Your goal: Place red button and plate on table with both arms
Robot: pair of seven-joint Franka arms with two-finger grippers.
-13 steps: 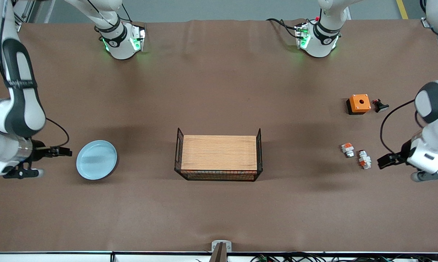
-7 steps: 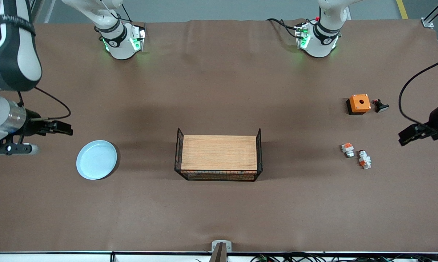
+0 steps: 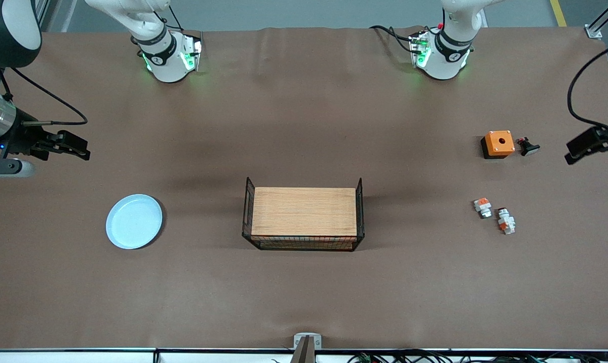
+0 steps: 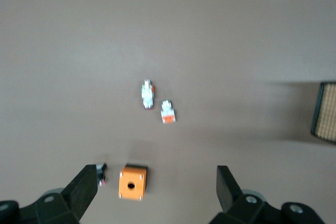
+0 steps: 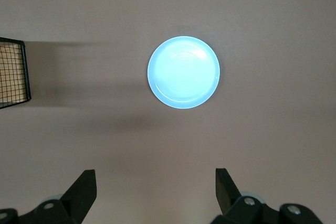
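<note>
The pale-blue plate (image 3: 133,222) (image 5: 184,72) lies flat on the brown table (image 3: 304,126) toward the right arm's end. The red button (image 3: 506,221) (image 4: 148,94), white with a red middle, lies on the table toward the left arm's end. My right gripper (image 5: 155,177) hangs open and empty, high over bare table beside the plate; its hand shows at the front view's edge (image 3: 3,167). My left gripper (image 4: 156,174) is open and empty, high over the orange box (image 4: 132,182), well apart from the button.
A wooden-topped black wire rack (image 3: 304,217) stands mid-table. Beside the button lies a short white block with an orange top (image 3: 482,207). The orange box (image 3: 498,143) and a small dark part (image 3: 528,146) sit farther from the front camera.
Both arms have lifted and drawn back toward their bases, away from the plate and the button. Both grippers stayed open. The plate and button have not moved.
</note>
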